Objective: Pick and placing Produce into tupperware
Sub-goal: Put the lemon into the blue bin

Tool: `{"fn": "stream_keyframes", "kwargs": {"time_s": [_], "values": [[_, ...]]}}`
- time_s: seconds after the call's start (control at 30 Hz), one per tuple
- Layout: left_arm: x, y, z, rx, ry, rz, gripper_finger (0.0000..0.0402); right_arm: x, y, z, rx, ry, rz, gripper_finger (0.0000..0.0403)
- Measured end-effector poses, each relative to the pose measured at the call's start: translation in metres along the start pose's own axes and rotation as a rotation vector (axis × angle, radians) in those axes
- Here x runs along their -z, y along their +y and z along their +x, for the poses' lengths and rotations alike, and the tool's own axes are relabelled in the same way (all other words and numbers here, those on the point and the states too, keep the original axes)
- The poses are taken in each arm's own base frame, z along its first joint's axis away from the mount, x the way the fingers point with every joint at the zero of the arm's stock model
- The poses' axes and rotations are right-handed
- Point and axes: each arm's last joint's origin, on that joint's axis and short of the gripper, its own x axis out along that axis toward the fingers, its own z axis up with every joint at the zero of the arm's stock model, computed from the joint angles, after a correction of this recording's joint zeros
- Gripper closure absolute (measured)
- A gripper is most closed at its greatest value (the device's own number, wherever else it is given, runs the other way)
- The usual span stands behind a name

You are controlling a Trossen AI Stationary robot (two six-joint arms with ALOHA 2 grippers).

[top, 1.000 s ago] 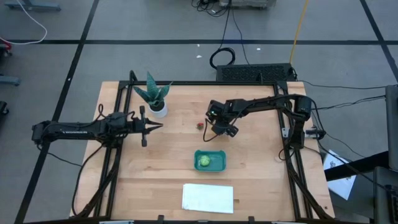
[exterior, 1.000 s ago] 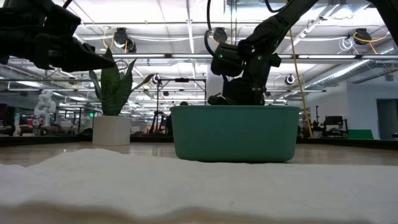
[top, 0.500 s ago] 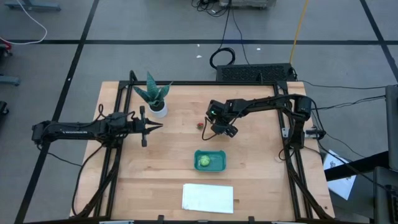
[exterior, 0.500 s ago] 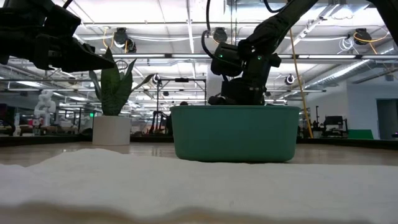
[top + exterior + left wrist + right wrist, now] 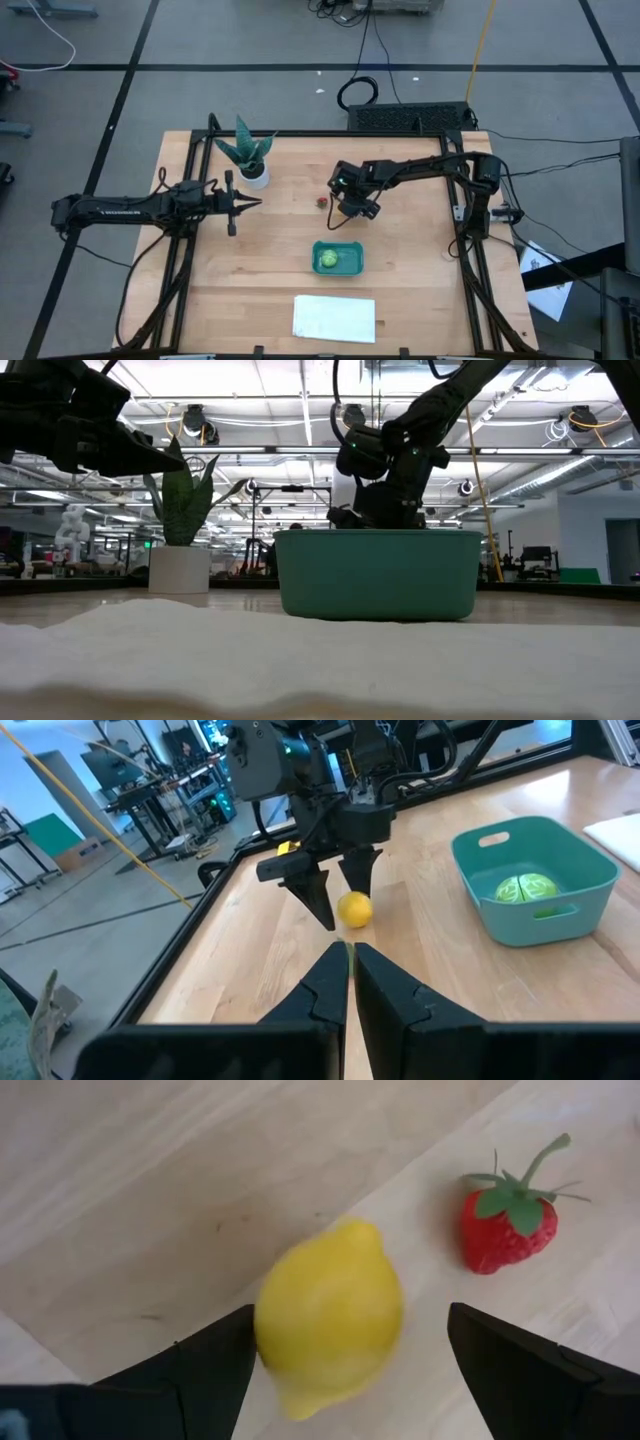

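My right gripper [image 5: 352, 1312] is open and points down over the yellow lemon [image 5: 330, 1315], which lies on the wood table between its two fingers; the left wrist view shows the same lemon [image 5: 353, 908]. The small red strawberry [image 5: 505, 1225] lies on the table just beside it, toward the left edge [image 5: 321, 201]. The teal tub [image 5: 338, 258] stands nearer the near edge, with the light green round piece [image 5: 327, 260] lying inside it. My left gripper [image 5: 258, 202] is shut and hovers near the potted plant, touching nothing. My right gripper comes from above with one finger [image 5: 215, 1355] right against the lemon's side [image 5: 268, 1320]; I cannot tell whether it touches. The other finger [image 5: 520, 1365] stands clear of the lemon. The lemon lies on the table.
A green spiky plant in a white pot [image 5: 250, 160] stands near the far left corner, by my left gripper. A flat white sheet [image 5: 334, 317] lies at the near edge. Black frame rails [image 5: 470, 260] run along the table's sides. Bare wood shows around the tub.
My right gripper has shifted a little toward the table's left, toward the strawberry, staying open. The tub and the green piece have stayed where they were.
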Motion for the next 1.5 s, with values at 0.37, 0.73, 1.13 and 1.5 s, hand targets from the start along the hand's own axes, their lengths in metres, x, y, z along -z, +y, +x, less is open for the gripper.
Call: {"fn": "stream_keyframes", "kwargs": {"time_s": [0.37, 0.73, 1.13, 1.5], "values": [[0.0005, -0.0002, 0.0000, 0.002, 0.005, 0.004, 0.0376, -0.0030, 0.0011, 0.0004, -0.002, -0.004, 0.066, 0.0090], [0.0005, -0.0002, 0.0000, 0.002, 0.005, 0.007, 0.0376, -0.0038, -0.0008, 0.0004, 0.018, -0.012, 0.064, 0.0178], [0.0004, -0.0001, 0.0000, 0.001, 0.005, 0.006, 0.0376, -0.0039, -0.0010, 0.0000, 0.019, -0.013, 0.079, 0.0193], [0.0004, -0.0001, 0.0000, 0.001, 0.004, 0.006, 0.0376, -0.0064, -0.0053, -0.0078, -0.008, 0.035, 0.139, 0.0203]]}}
